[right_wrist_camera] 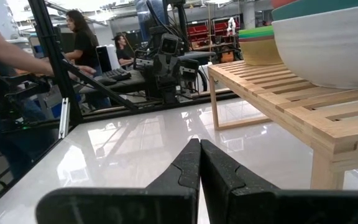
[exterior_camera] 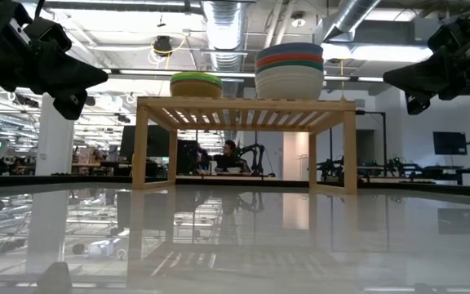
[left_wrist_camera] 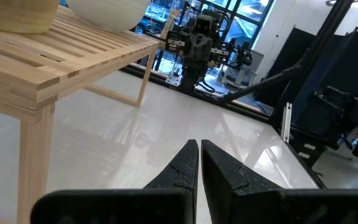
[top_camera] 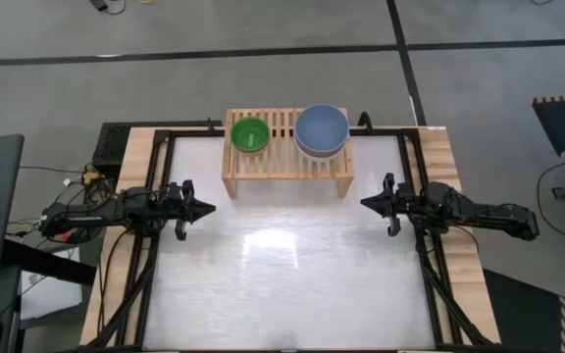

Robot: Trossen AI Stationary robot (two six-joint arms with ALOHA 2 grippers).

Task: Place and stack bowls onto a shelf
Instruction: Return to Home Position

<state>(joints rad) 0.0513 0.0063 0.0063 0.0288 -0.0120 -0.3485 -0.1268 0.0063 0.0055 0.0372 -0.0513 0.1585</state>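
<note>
Nearly home. Left gripper [top_camera: 208,208] and right gripper [top_camera: 366,202], fingers clenched on nothing, hover above the bench [top_camera: 282,284]; I'd park both level, clear of the shelf [top_camera: 282,162] legs.

L gripper [top_camera: 207,209] & R gripper [top_camera: 366,202]: fingers closed, arms level.

A grey floor [top_camera: 263,25] crossed by dark tape lines [top_camera: 263,53] surrounds the work area, and overhead run silver ducts [exterior_camera: 223,20] and bright strip lights [exterior_camera: 382,53]. Farther back stand a white column [exterior_camera: 53,139], a dark wall screen [exterior_camera: 449,143] and desks where a person [exterior_camera: 232,153] sits. Tall windows [left_wrist_camera: 247,15] let in bluish daylight on one side, and two more people [right_wrist_camera: 82,43] stand by workstations on the other.
</note>
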